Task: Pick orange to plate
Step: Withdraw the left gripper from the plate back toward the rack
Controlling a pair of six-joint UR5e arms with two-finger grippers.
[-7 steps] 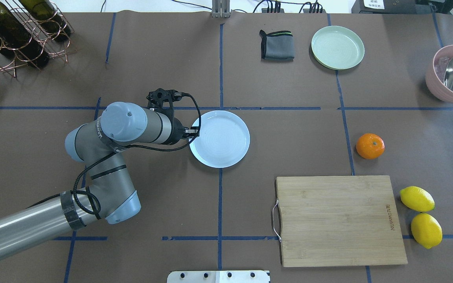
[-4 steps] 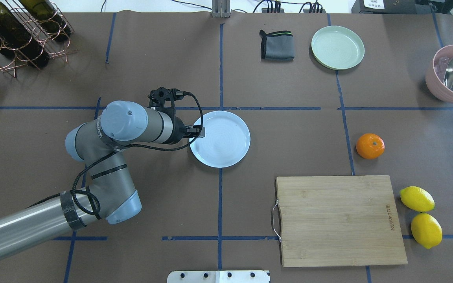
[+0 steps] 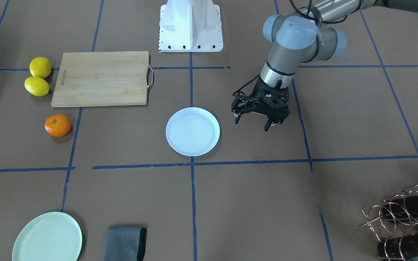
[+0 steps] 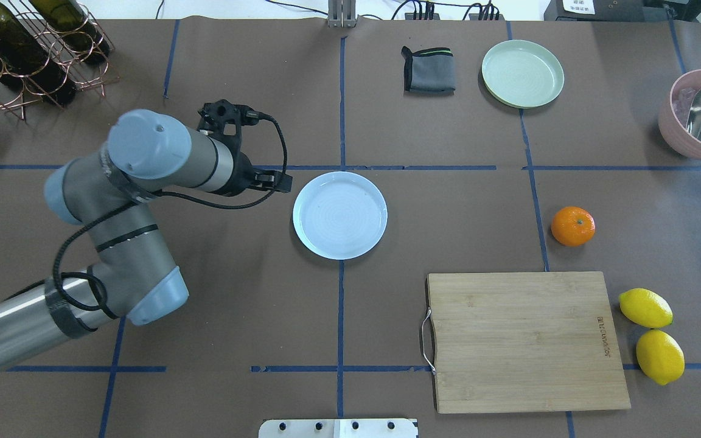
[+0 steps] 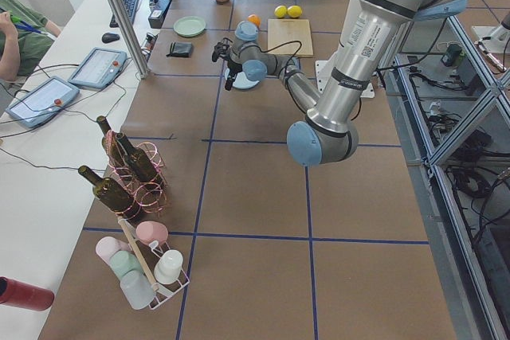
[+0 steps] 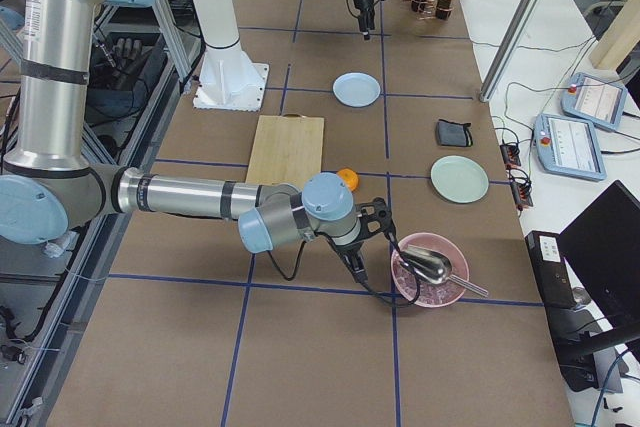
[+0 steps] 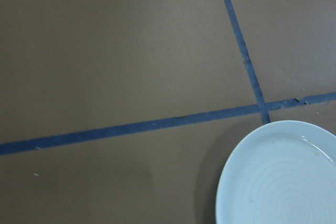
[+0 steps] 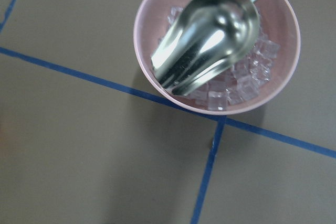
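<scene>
The orange (image 4: 572, 225) lies on the brown table right of the centre, just beyond the cutting board's far right corner; it also shows in the front view (image 3: 57, 125). The pale bluish-white plate (image 4: 339, 215) sits empty mid-table, and its rim (image 7: 273, 182) fills the lower right of the left wrist view. My left gripper (image 3: 251, 125) hovers open and empty beside the plate's left side, apart from it. Only the right-side view shows my right gripper (image 6: 352, 263), low between the orange (image 6: 347, 179) and the pink bowl; it is open and empty.
A wooden cutting board (image 4: 527, 340) lies near the front right, with two lemons (image 4: 652, 334) beside it. A mint-green plate (image 4: 522, 73) and a folded grey cloth (image 4: 428, 70) are at the back. A pink bowl (image 8: 157, 3) holds ice and a scoop. A bottle rack (image 4: 28, 48) stands back left.
My left arm has drawn back to the left and farther from me, taking its gripper off the plate's left rim. The plate and orange have not moved.
</scene>
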